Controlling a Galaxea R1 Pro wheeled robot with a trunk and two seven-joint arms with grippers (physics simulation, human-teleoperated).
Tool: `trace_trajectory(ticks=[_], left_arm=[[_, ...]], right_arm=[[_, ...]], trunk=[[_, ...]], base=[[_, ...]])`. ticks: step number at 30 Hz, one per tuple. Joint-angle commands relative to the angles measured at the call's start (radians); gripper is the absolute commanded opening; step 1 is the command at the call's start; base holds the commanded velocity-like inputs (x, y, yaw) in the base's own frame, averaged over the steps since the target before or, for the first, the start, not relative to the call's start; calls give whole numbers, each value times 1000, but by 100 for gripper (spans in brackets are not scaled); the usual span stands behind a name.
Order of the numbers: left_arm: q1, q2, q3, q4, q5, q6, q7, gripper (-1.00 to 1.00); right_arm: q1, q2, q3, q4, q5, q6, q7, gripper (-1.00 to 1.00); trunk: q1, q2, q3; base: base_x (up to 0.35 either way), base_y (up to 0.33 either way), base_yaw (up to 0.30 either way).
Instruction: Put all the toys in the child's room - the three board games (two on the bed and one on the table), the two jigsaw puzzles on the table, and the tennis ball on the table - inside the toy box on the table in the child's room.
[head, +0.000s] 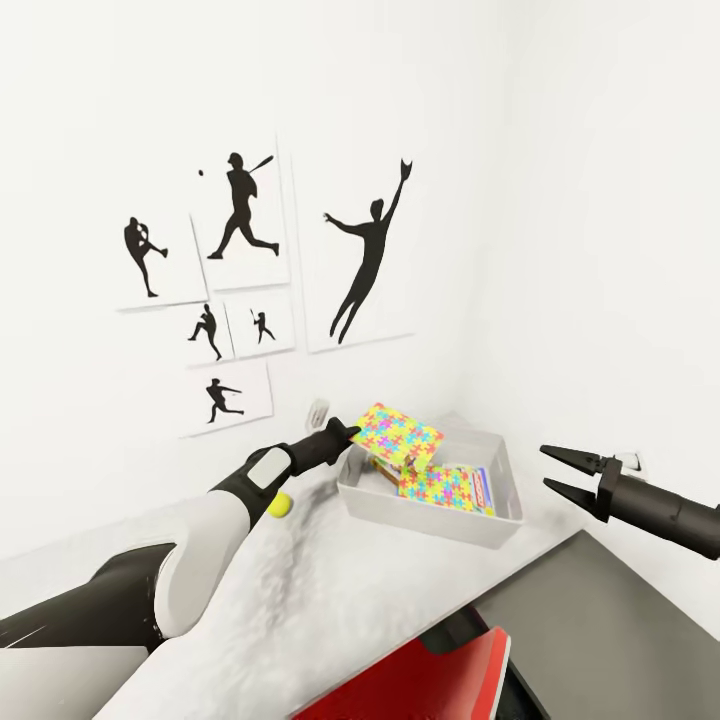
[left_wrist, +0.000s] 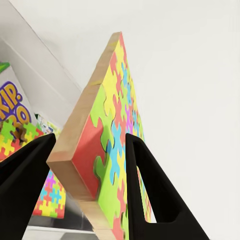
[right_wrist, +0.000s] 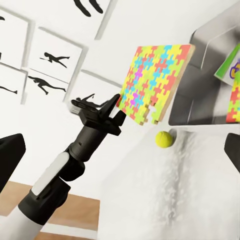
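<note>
Left pincer (head: 352, 432) clamps jigsaw puzzle (head: 397, 436) above toy box (head: 505, 525), seemingly clear of it; right pincer (head: 556, 471) wide.

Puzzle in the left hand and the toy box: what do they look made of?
Puzzle: looks like wood or thick board; the left wrist view shows a plain tan edge under a matte, brightly printed face of interlocking pieces. Toy box: probably smooth plastic; light grey, uniform, with thin sloping walls. Both are simulator renders, so it's a guess.
</note>
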Motion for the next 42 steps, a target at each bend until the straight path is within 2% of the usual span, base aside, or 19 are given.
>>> trace_trajectory(ticks=[1,10,12,16,19,22,24,25,26,29,32,37,42], left_arm=[[-1,-1,8,-1,0,8,3,-100],[-1,-1,8,-1,0,23,13,-100],[-1,-1,8,-6,0,25,34,-100],[-1,-1,8,-35,1,25,112,-100],[-3,-1,7,-65,2,29,132,-100],[-4,-1,7,-133,5,67,145,-100],[-5,-1,7,-178,29,91,163,-100],[-5,-1,6,-202,71,106,192,-100],[-5,-1,5,-215,97,117,214,-100],[-6,-1,-2,-241,133,142,252,-100],[-6,-1,-14,-250,146,153,263,-100],[-6,-1,-84,-257,152,166,266,-100],[-6,-1,-102,-258,153,170,266,-100]], right_arm=[[-1,1,-1,0,-3,4,-3,100],[-1,3,30,0,-2,-2,-3,100],[-1,3,32,0,-2,-3,-3,100],[-1,3,33,0,-2,-3,-3,100],[-1,3,33,0,-2,-3,-3,100],[-1,4,34,0,-2,-4,-4,100],[-1,5,34,0,-2,-5,-4,100],[-1,7,34,0,-2,-5,-4,100],[-1,10,33,0,-2,-5,-4,100],[-1,17,33,0,-2,-5,-5,100],[-1,20,33,0,-2,-4,-19,100],[-1,20,33,0,-2,-2,-29,100],[-1,20,33,0,-2,-2,-30,100]], trunk=[[1,-2,-4],[1,-2,-17],[1,-2,-20],[1,-2,-26],[1,-2,-31],[1,-2,-35],[1,-2,-38],[1,-2,-40],[1,-2,-41],[1,-2,-46],[1,-2,-50],[1,-2,-58],[1,-2,-65]], base=[[0,0,0],[0,0,0],[0,0,0],[0,0,0],[0,0,0],[0,0,0],[0,0,0],[0,0,0],[0,0,0],[0,0,0],[0,0,0],[0,0,0],[0,0,0]])
